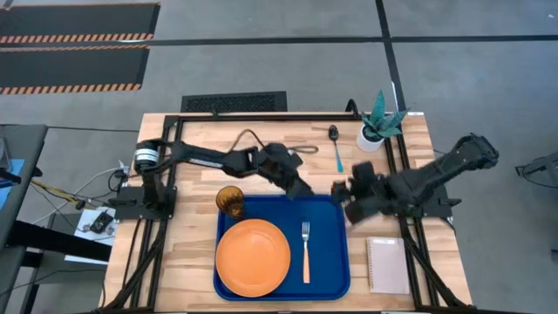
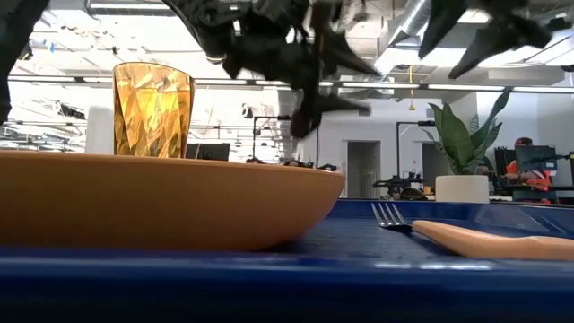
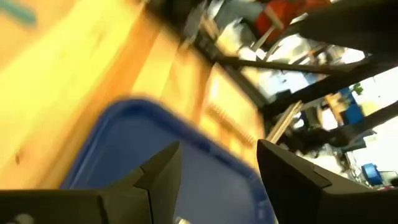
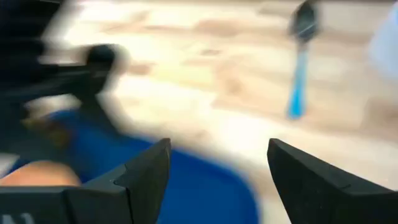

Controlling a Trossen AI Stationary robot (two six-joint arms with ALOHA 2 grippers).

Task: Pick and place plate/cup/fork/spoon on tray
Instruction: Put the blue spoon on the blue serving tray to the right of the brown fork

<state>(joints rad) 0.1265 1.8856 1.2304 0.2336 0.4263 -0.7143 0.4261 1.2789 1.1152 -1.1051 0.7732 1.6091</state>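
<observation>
The blue tray (image 1: 336, 262) lies at the table's near middle. The orange plate (image 1: 253, 257) rests flat in its near left part, the amber cup (image 1: 230, 201) stands upright in its far left corner, and the orange-handled fork (image 1: 306, 253) lies right of the plate. The teal-handled spoon (image 1: 336, 150) lies on the wood beyond the tray, and also shows in the right wrist view (image 4: 300, 68). My left gripper (image 1: 302, 188) is open and empty over the tray's far edge. My right gripper (image 1: 342, 201) is open and empty at the tray's far right corner.
A white pot with a green plant (image 1: 373, 131) stands at the far right, close to the spoon. A small white notepad (image 1: 388, 264) lies right of the tray. A black frame (image 1: 261, 116) runs along the table's far edge and sides.
</observation>
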